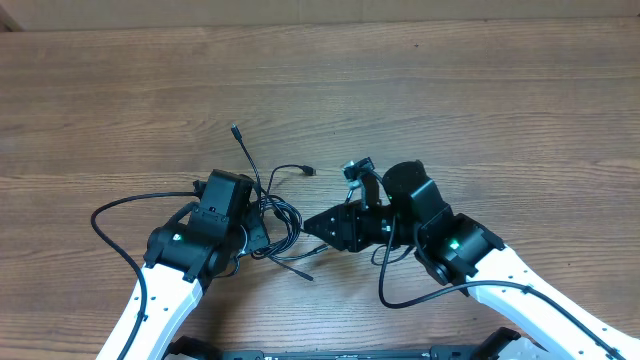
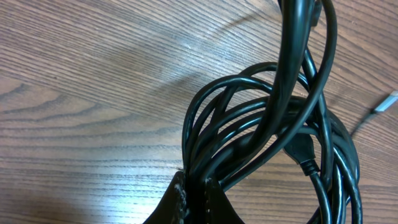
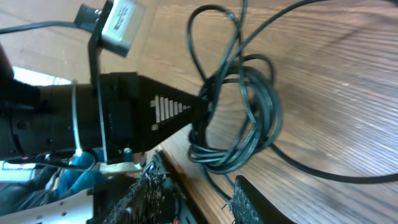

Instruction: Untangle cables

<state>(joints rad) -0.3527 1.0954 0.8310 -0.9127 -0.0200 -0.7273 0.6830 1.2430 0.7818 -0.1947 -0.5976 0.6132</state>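
cables [image 1: 281, 216]: tangled coil held above the table [image 1: 470, 80], near centre, between both arms, loose ends trailing far | left gripper [image 2: 194, 190]: clenched on the coil's near-left loops | right gripper [image 3: 221, 148]: jaws apart, just short of the coil's right side, seemingly not pinching it

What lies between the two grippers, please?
The tangled cables: in the overhead view the bundle fills the gap between the left gripper, which is shut on it, and the right gripper.
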